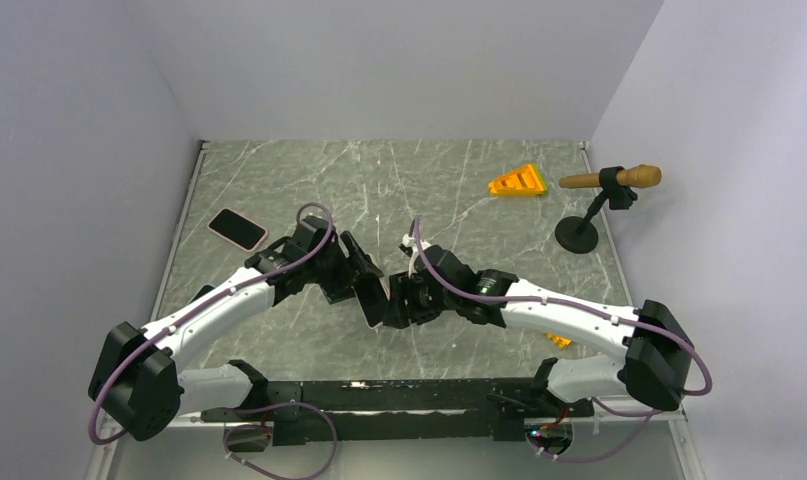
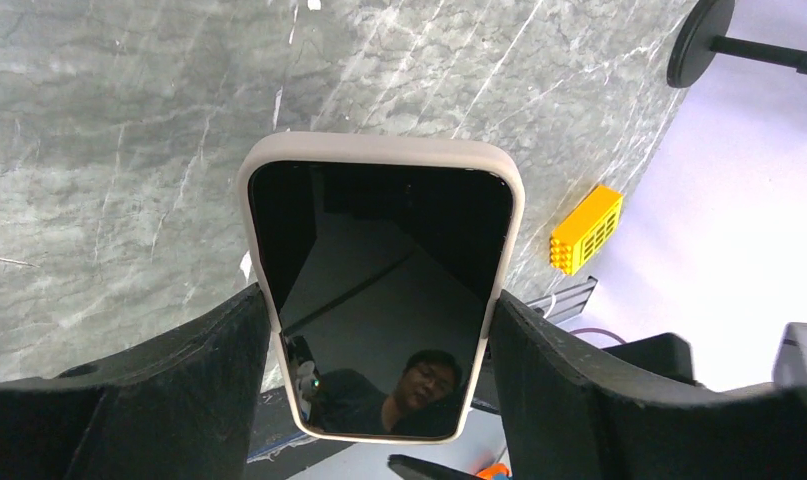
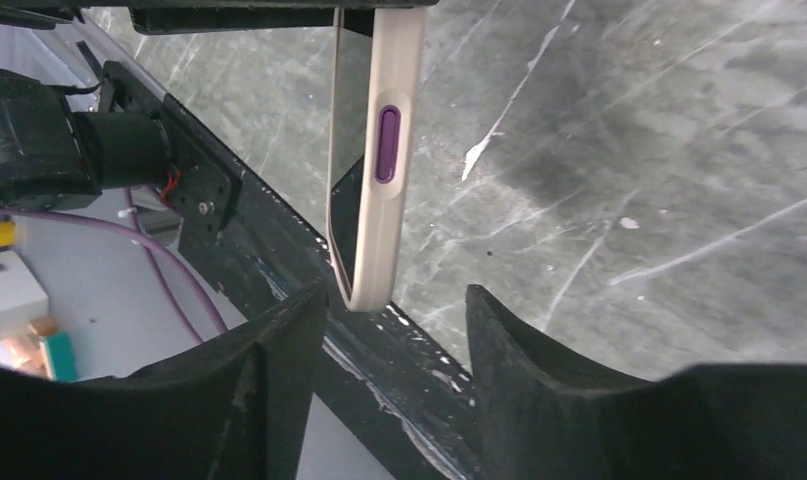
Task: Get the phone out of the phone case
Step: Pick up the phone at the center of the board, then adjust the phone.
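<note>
Over your table (image 1: 429,190), two phones: spare phone (image 1: 237,229) lying flat, cased phone (image 2: 379,290), mostly hidden from above, pinched in your left pincer (image 2: 381,300), right pincer (image 3: 394,295) spread.

I see the phone case (image 3: 404,60) edge-on, purple button (image 3: 387,145) showing, its lower end over the gap between my fingers (image 3: 279,380).

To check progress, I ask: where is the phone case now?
In the top view the phone case is near the front centre of the table, held by the left gripper, with the right gripper just right of it.
</note>
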